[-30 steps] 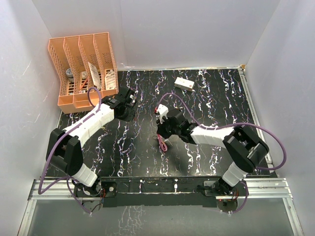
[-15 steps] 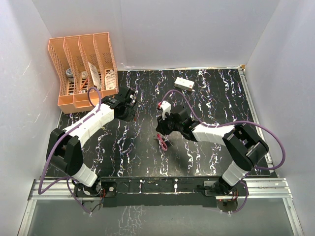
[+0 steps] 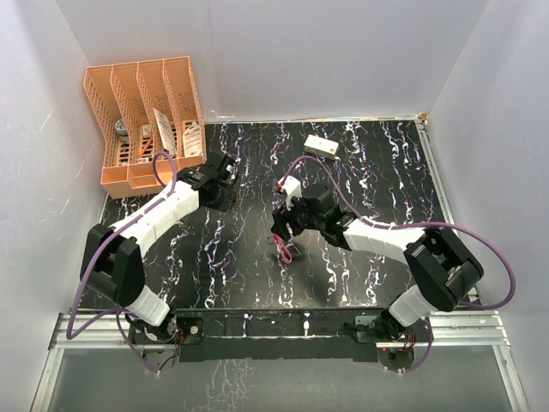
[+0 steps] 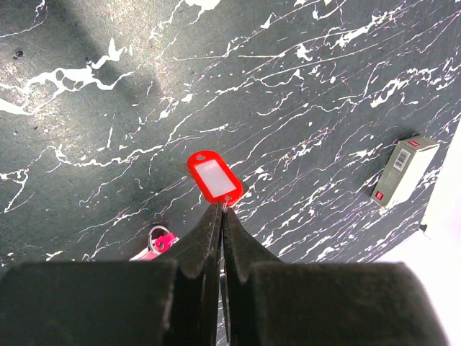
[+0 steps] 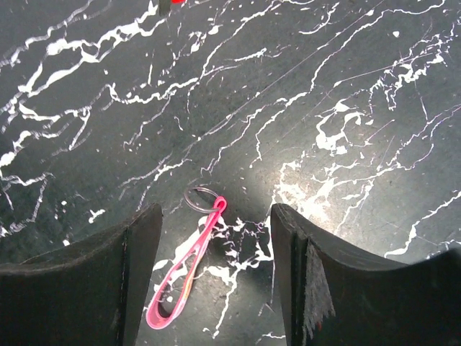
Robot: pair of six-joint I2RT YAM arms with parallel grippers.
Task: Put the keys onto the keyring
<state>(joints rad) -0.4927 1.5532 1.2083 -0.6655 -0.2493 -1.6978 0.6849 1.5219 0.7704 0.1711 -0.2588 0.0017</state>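
The keyring (image 5: 216, 207) lies flat on the table (image 5: 360, 72) between the open right jaws, which should lower straight and pinch its pink tag, leaving the ring free; the closed left jaws grip the red-headed key (image 4: 214, 176).

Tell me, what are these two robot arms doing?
They are working on getting keys onto a keyring. The left gripper is shut and seems to pinch the red-headed key by its end. The right gripper hangs open over the pink-tagged keyring, which lies flat on the table with nothing holding it. The key is not on the ring yet.
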